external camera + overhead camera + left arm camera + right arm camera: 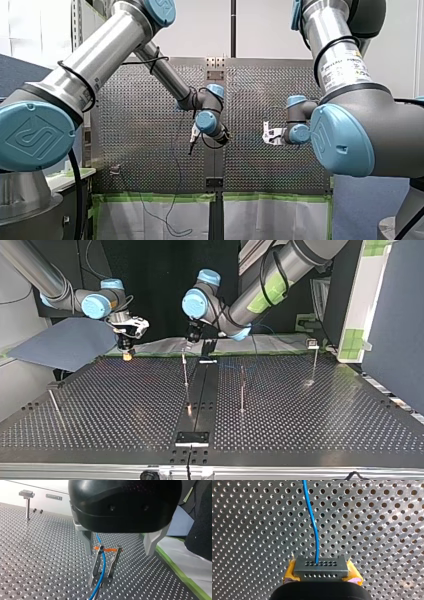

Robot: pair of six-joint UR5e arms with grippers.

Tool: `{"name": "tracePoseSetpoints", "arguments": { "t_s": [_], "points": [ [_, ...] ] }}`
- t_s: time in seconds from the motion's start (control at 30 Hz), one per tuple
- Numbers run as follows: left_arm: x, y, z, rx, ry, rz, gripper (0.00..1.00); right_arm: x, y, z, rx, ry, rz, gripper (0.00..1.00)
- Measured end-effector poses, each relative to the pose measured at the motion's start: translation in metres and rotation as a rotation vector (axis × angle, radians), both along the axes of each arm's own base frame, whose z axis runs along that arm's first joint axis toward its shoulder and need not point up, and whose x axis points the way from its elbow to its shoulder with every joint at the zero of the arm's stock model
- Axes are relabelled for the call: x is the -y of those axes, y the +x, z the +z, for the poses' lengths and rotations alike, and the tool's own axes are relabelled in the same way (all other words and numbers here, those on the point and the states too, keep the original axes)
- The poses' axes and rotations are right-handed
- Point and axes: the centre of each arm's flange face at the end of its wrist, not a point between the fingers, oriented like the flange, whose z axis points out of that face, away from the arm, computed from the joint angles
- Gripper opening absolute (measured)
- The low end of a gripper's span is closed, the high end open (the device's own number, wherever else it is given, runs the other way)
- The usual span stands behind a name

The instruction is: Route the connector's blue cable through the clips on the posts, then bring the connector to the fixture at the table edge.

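In the right wrist view a grey connector point(320, 567) with rows of small holes sits between yellow pads point(354, 578), and my right gripper point(321, 576) is shut on it. The blue cable point(312, 517) runs from the connector straight ahead over the perforated plate. In the left wrist view the blue cable point(102, 565) passes through a metal clip point(106, 562) with an orange band. My left gripper point(118, 550) stands open, one metal finger point(86, 541) on each side of the clip, touching nothing. In the top view my left gripper point(189, 346) hovers over the middle post point(185, 371); my right gripper point(127, 354) hangs at that view's left.
More thin posts stand on the table: one point(242, 390) right of the middle strip, one with a clip head point(313, 344) at the top view's far right, one point(53, 401) at its left. A small black block point(191, 438) sits at the near edge.
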Motion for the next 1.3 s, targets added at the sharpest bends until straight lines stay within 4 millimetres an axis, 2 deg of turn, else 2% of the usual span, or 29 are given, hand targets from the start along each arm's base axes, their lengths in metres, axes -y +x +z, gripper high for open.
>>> {"name": "tracePoseSetpoints", "arguments": {
  "t_s": [0.23,0.43,0.6,0.93,1.2,1.3],
  "points": [
    [0.005,-0.011,0.002,0.006,-0.001,-0.002,1.0,0.0,0.0,0.0,0.0,0.003,0.0,0.0],
    [0.012,-0.039,0.008,0.019,-0.002,-0.015,1.0,-0.001,-0.003,-0.001,-0.006,0.02,-0.009,0.0],
    [0.018,-0.065,0.02,0.045,-0.037,-0.013,1.0,0.003,-0.013,0.011,-0.009,0.022,-0.049,0.0],
    [0.022,-0.114,0.045,0.088,-0.157,0.012,1.0,0.014,-0.042,0.056,0.015,-0.024,-0.168,0.0],
    [0.003,-0.123,0.063,0.128,-0.24,0.074,1.0,0.027,-0.061,0.107,0.05,-0.1,-0.216,0.0],
    [-0.005,-0.127,0.069,0.146,-0.26,0.097,1.0,0.03,-0.066,0.121,0.051,-0.113,-0.225,0.0]
  ]
}}
